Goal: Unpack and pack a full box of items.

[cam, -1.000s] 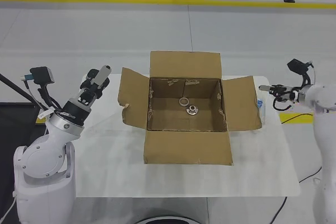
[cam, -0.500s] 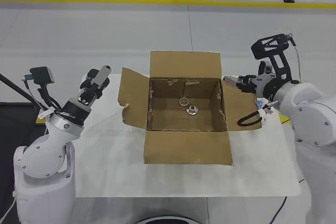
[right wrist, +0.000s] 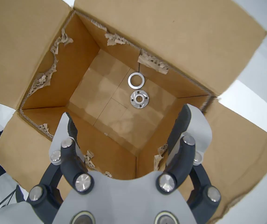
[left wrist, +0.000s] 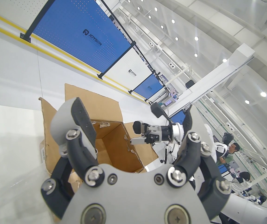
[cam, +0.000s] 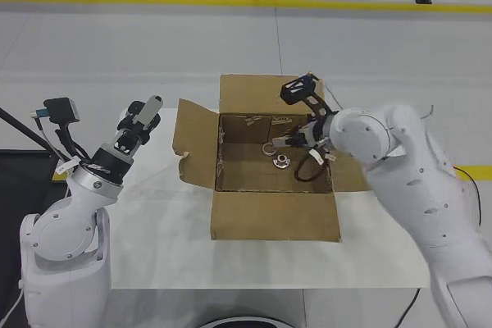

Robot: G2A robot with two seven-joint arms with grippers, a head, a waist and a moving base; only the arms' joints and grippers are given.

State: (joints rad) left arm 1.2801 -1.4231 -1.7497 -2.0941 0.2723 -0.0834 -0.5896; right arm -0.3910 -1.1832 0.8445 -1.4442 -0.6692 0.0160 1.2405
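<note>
Two metal bits, a flat ring (right wrist: 136,80) and a flanged disc (right wrist: 139,99), are sitting on the box (cam: 275,215) floor. Right jaws are hovering spread above, left jaws hanging spread off aside. Looks like unpacking; next they're needing to dip in and pinch one.

Bright, even light all round. High beyond the left claw (left wrist: 133,108), rows of round white ceiling lamps (left wrist: 196,38) blaze, and the wide lens bows straight lines at the edges. Under the right claw (right wrist: 126,111), the brown cardboard box (right wrist: 170,24) drops into soft shade inside. Down there the flat silver metal ring (right wrist: 136,80) and the holed silver metal disc (right wrist: 139,99) gleam. Beside the left claw, the white table (cam: 172,238) glares pale.
</note>
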